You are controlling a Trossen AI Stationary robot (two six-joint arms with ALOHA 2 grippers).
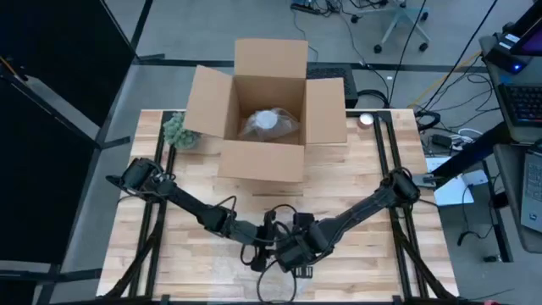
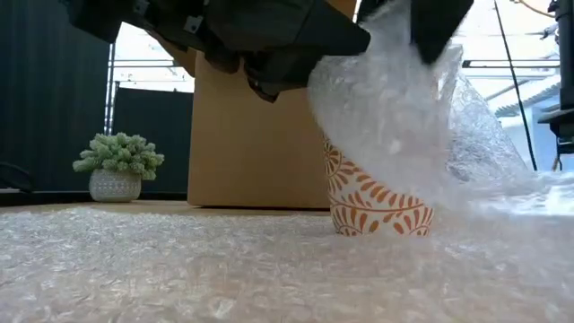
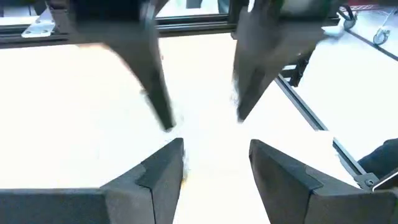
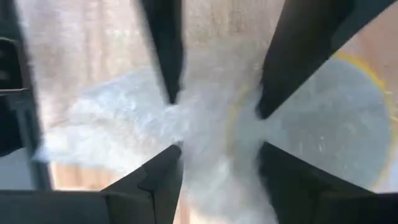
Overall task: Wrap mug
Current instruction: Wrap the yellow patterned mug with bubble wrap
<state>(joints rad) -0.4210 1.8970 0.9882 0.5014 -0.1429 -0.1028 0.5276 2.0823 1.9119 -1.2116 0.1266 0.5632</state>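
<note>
**me:** low view shows the mug [image 2: 377, 202] upright on the bench [image 1: 373, 182], near the front edge, on a spread sheet of bubble wrap [image 2: 224, 269]. a fold of that wrap is lifted over the mug's rim and drapes down over its near upper part and right side. white mug, orange leaf pattern, only the lower half uncovered.

**partner:** and your claws?

**me:** both are down over it, close together at the front middle of the bench. my right claw [image 4: 214, 134] has its fingers parted, with wrap bunched between them; the mug's rim shows as a yellowish ring just beside one finger. i'd call it open around the film, not pinching it. my left claw [image 3: 205, 134] is spread open too, nothing between the fingers that i can make out.

**partner:** how will it handle?

**me:** the mug looks ceramic, so stiff, fairly heavy and breakable. it may tip if i drag the film sideways. the wrap is light, floppy and springy; i expect it to unfold unless pinned. best hold is the film's loose edge, pinched firmly, pulled down snug against the mug wall, never the mug's glazed side.

**partner:** anything else nearby?

**me:** an open cardboard box [image 1: 267, 110] behind, with something wrapped already inside, and a small potted plant [image 2: 117, 166] at the far left corner.
</note>
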